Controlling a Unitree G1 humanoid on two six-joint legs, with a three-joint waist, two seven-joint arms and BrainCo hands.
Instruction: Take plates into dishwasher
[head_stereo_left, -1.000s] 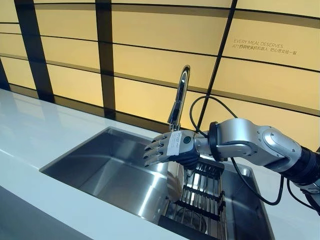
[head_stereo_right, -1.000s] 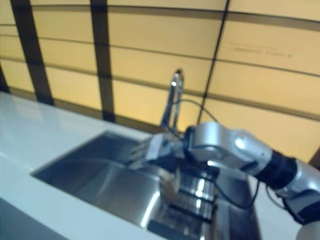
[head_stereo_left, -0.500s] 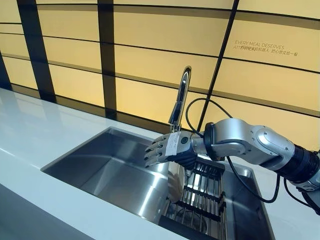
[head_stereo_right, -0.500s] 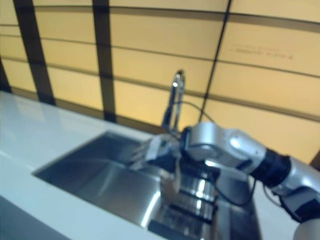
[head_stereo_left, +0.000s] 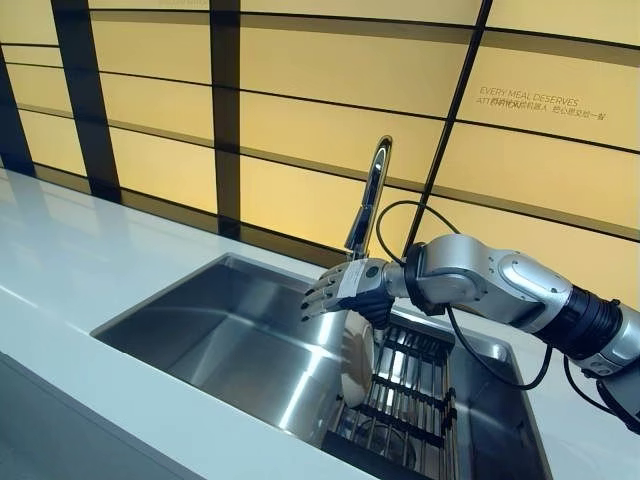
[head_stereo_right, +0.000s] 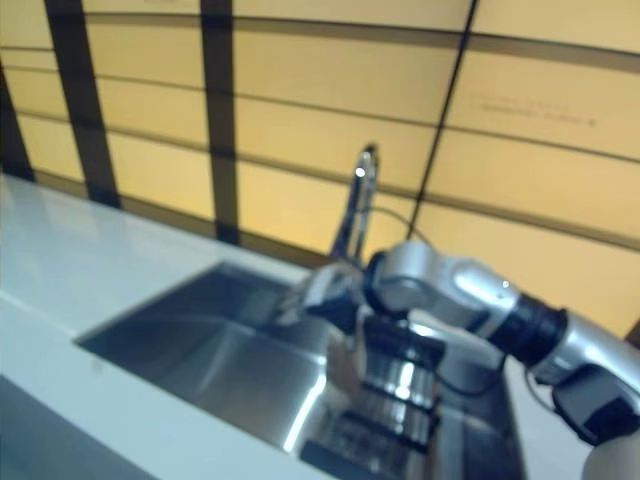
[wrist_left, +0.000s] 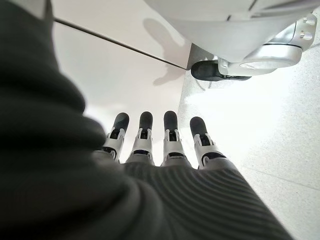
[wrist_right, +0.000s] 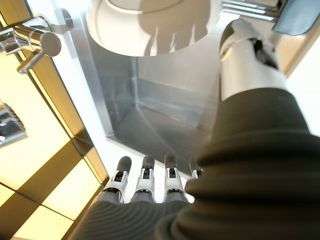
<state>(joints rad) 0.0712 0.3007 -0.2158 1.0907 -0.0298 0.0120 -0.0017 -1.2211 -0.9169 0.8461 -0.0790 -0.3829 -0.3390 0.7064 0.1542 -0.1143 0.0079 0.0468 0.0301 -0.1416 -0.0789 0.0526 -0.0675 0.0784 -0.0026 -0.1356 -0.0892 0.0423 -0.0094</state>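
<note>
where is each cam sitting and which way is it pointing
Left eye view: on the head, looking down at the sink, faucet and rack; the right arm reaches in, its robot hand above a plate.
Right eye view: beside it, same scene, same arm.
Left wrist view: on the left wrist, facing the floor; left robot hand fingers straight.
Right wrist view: on the right wrist, facing the sink basin and plate.
Shared: both eye views and the right wrist view show sink, faucet and plate.
</note>
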